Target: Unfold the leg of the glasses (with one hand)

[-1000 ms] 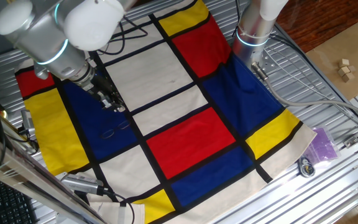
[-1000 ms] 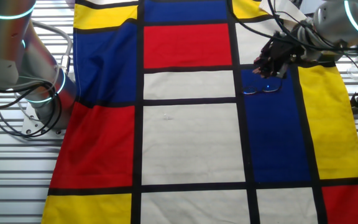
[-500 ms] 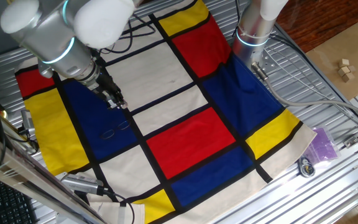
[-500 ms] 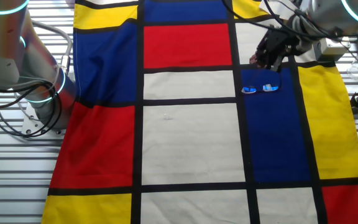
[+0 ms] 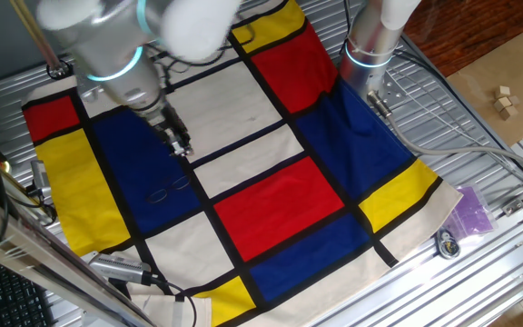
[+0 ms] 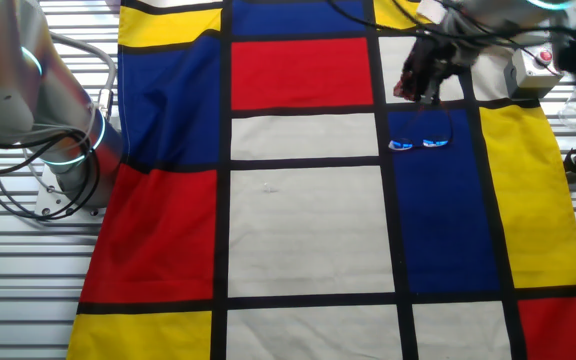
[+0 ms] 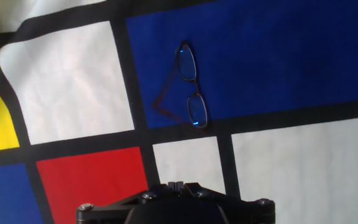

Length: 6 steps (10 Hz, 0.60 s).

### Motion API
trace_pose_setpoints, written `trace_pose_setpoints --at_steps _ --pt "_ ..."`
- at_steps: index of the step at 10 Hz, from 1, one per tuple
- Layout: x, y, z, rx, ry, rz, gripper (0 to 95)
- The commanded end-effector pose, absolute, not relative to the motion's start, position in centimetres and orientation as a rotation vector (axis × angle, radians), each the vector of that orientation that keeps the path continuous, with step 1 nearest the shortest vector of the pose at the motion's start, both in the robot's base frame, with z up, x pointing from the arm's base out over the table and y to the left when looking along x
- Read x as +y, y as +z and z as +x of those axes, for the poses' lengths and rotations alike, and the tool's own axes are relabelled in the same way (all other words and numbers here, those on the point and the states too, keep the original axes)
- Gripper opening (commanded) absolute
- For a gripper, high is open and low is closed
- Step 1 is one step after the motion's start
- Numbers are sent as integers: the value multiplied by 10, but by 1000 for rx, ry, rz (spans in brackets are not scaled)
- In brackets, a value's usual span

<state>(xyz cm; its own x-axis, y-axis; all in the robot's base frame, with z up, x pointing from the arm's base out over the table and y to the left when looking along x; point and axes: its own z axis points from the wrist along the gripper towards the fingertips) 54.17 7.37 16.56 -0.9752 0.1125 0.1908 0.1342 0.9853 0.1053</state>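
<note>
The gripper (image 5: 180, 145) hangs above the checkered cloth (image 6: 308, 220), apart from the glasses (image 7: 190, 85); its fingers are pressed together. The glasses lie on the cloth's blue panel beside a black stripe, one leg angled out.

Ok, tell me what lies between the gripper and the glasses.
Nothing but cloth: in the other fixed view, a bare strip of blue panel separates the gripper from the glasses.
</note>
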Motion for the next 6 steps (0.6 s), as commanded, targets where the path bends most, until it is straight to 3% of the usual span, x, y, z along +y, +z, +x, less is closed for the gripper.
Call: trace_pose_setpoints --at_steps 1,6 --pt "78 166 524 -3006 -167 -202 0" --pt "74 164 517 -3014 -170 -179 0"
